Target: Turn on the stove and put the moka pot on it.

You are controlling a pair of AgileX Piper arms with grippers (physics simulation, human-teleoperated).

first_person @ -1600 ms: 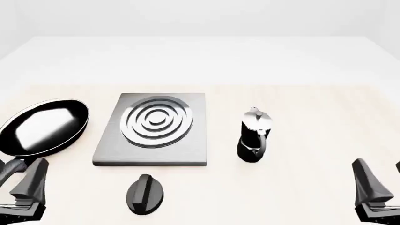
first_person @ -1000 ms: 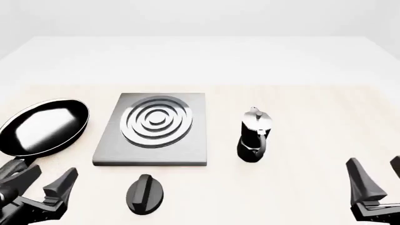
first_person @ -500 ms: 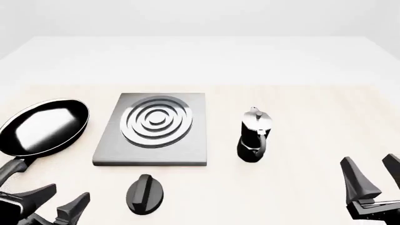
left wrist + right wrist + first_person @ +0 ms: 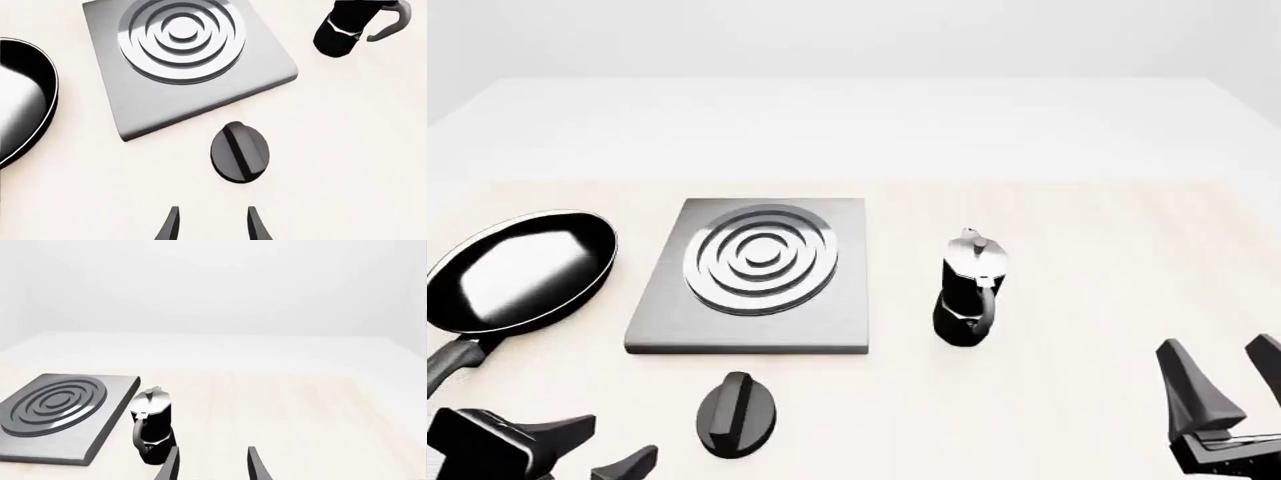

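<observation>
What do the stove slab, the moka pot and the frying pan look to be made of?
The stove slab looks like brushed grey metal, matte, with polished silver burner rings that catch light. The moka pot appears two-part: glossy black lower half, shiny silver metal top and lid, black handle, possibly plastic. The frying pan looks glossy black, maybe enamel or coated metal, given its broad white reflection.

Pale wooden table [image 4: 1094, 250], plain white surroundings.

Both arms are rendered in matte black with dark grey highlights. The left gripper [image 4: 594, 448] has 2 tapered, wedge-shaped fingers [image 4: 168, 227] on a blocky black body. The right gripper [image 4: 1228, 385] carries 2 slim pointed fingers [image 4: 257, 465] on a ridged base.
</observation>
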